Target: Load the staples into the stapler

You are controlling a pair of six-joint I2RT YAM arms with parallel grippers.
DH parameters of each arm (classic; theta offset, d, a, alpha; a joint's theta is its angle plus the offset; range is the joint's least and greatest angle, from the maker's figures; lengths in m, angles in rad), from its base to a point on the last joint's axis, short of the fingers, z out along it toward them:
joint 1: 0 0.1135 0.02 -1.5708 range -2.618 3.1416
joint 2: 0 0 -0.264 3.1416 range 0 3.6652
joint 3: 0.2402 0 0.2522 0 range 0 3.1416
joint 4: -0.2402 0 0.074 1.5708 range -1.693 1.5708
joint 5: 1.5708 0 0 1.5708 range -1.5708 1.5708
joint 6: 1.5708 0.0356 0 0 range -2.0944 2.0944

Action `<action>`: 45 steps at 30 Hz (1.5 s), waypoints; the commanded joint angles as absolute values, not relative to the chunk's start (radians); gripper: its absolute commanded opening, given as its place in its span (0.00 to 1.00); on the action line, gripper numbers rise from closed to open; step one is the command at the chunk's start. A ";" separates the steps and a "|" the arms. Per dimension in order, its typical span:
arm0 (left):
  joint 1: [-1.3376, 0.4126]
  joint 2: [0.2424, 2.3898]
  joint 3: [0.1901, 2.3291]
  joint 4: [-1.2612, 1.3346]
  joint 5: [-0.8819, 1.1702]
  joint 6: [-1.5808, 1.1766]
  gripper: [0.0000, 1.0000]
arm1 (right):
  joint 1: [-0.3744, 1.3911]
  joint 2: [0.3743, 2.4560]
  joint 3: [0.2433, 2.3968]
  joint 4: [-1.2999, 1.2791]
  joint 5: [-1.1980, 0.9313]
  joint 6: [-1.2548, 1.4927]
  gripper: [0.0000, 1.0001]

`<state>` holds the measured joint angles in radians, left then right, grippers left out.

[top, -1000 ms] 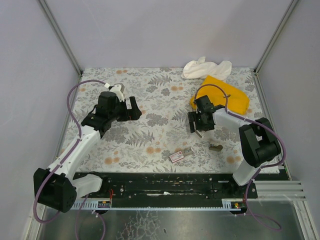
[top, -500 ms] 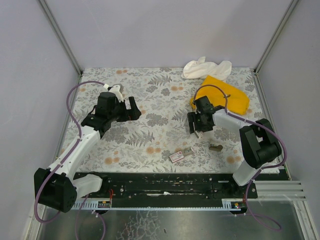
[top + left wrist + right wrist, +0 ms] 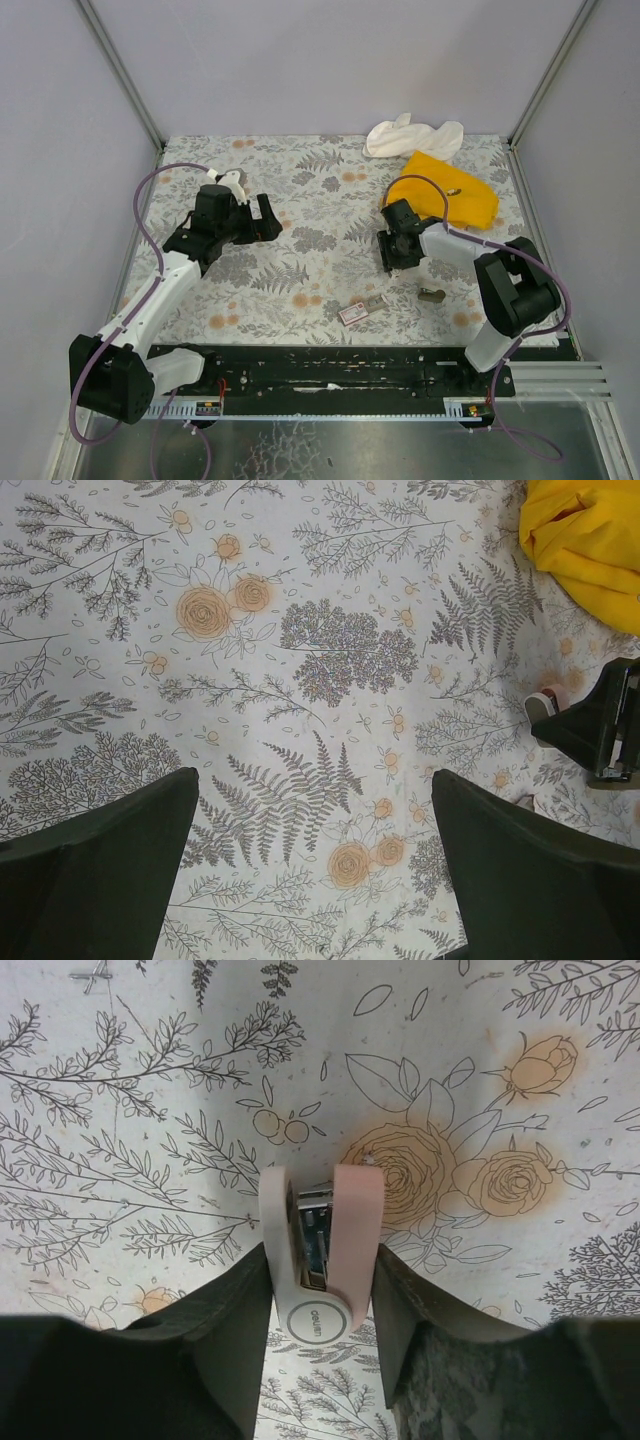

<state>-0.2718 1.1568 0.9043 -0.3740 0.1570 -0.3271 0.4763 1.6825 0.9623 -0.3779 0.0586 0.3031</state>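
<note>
The stapler (image 3: 320,1250) is small, pink and white, and lies on its side on the floral mat. My right gripper (image 3: 320,1270) is shut on it, one finger pressed on each side, right of the mat's centre in the top view (image 3: 398,255). The staples (image 3: 353,313), a small pink box with a white label, lie near the front edge, with the tan inner piece (image 3: 375,301) beside them. My left gripper (image 3: 268,215) is open and empty over the left of the mat; in its wrist view (image 3: 315,790) only bare mat lies between the fingers.
A yellow cloth (image 3: 450,195) and a white cloth (image 3: 412,135) lie at the back right. A small dark object (image 3: 431,295) sits on the mat right of the staples. Grey walls enclose the mat, and a black rail (image 3: 330,365) runs along the front.
My right gripper has closed in around the stapler. My left gripper has barely moved.
</note>
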 commanded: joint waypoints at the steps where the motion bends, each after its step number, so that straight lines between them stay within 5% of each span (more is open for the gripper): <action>1: -0.262 1.164 0.895 -0.321 0.186 -0.337 1.00 | 0.505 1.692 0.952 -0.353 0.120 0.306 0.43; 7: -0.262 1.161 0.886 -0.308 0.219 -0.342 1.00 | 0.519 1.618 0.938 -0.322 0.137 0.325 0.01; 14: -0.314 1.113 0.856 -0.255 0.356 -0.442 0.99 | 0.530 1.358 0.829 -0.168 0.026 0.349 0.00; 21: -0.651 1.145 0.902 -0.150 0.321 -0.609 0.98 | 0.538 1.049 0.555 0.161 -0.249 0.409 0.00; 27: -0.736 1.232 0.914 0.004 0.361 -0.730 0.95 | 0.543 0.890 0.501 0.183 -0.387 0.386 0.00; 45: -0.845 1.431 1.039 -0.010 0.277 -0.753 0.73 | 0.544 0.790 0.466 0.112 -0.448 0.332 0.00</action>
